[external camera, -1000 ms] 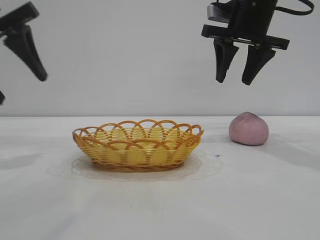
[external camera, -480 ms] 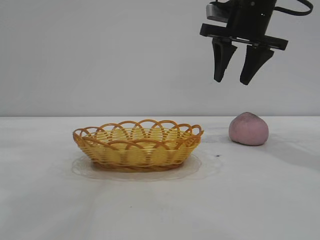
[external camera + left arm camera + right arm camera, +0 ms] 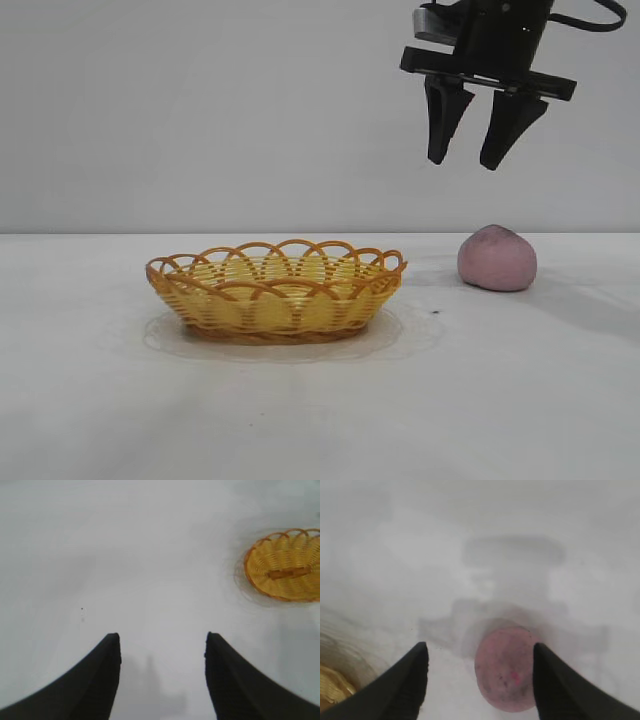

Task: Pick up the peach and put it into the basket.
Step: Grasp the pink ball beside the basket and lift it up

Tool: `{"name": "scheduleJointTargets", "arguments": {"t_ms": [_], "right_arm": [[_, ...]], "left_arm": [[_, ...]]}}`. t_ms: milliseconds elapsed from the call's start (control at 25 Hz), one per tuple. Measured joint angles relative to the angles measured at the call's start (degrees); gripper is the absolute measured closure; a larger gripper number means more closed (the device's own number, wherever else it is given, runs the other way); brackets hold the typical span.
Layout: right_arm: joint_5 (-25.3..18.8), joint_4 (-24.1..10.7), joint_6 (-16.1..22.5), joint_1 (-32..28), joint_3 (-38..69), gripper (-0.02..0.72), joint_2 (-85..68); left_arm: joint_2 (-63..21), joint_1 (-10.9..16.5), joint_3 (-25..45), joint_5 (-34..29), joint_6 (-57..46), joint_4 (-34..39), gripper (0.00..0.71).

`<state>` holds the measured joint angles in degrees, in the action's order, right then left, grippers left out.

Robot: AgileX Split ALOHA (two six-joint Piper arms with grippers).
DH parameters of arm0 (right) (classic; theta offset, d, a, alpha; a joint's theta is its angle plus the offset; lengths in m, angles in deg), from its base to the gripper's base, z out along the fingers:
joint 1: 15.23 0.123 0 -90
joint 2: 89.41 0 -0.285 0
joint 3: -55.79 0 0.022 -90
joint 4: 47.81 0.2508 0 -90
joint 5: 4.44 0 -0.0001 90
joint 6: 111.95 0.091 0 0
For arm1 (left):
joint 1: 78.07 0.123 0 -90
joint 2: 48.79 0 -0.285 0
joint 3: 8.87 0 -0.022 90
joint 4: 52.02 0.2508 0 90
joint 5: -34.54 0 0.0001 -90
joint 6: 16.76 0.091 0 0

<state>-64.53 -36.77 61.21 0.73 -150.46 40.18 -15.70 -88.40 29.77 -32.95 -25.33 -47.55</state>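
The pinkish-mauve peach (image 3: 497, 258) rests on the white table at the right, apart from the yellow woven basket (image 3: 276, 290) with its orange looped rim near the middle. My right gripper (image 3: 468, 160) hangs open high above the table, slightly left of the peach, fingers pointing down and empty. In the right wrist view the peach (image 3: 506, 673) lies far below between the open fingers of the right gripper (image 3: 480, 647), nearer one of them. My left gripper (image 3: 162, 637) is open and empty over bare table, with the basket (image 3: 285, 565) off to one side. The exterior view does not show it.
The white table (image 3: 320, 400) runs wide and bare in front of the basket and the peach. A pale wall stands behind. A small dark speck (image 3: 437, 313) marks the table between basket and peach.
The left gripper, seen at the exterior view's upper left one second ago, has left that view. The right gripper has hardly moved. Peach and basket have not moved.
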Motion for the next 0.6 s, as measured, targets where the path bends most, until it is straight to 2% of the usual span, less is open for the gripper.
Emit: {"name": "scheduleJointTargets", "arguments": {"t_ms": [160, 360, 600], "right_arm": [[-0.4, 0.0, 0.0, 0.0, 0.0, 0.277, 0.0], [-1.2, 0.0, 0.0, 0.0, 0.0, 0.277, 0.0], [-1.7, -0.2, -0.1, 0.0, 0.0, 0.277, 0.0]], "left_arm": [[-10.3, 0.0, 6.3, -1.2, -0.1, -1.1, 0.342], [-21.4, 0.0, 8.6, -1.4, -0.2, -1.8, 0.342], [-26.3, 0.0, 9.3, 0.6, 1.4, -1.5, 0.342]]}}
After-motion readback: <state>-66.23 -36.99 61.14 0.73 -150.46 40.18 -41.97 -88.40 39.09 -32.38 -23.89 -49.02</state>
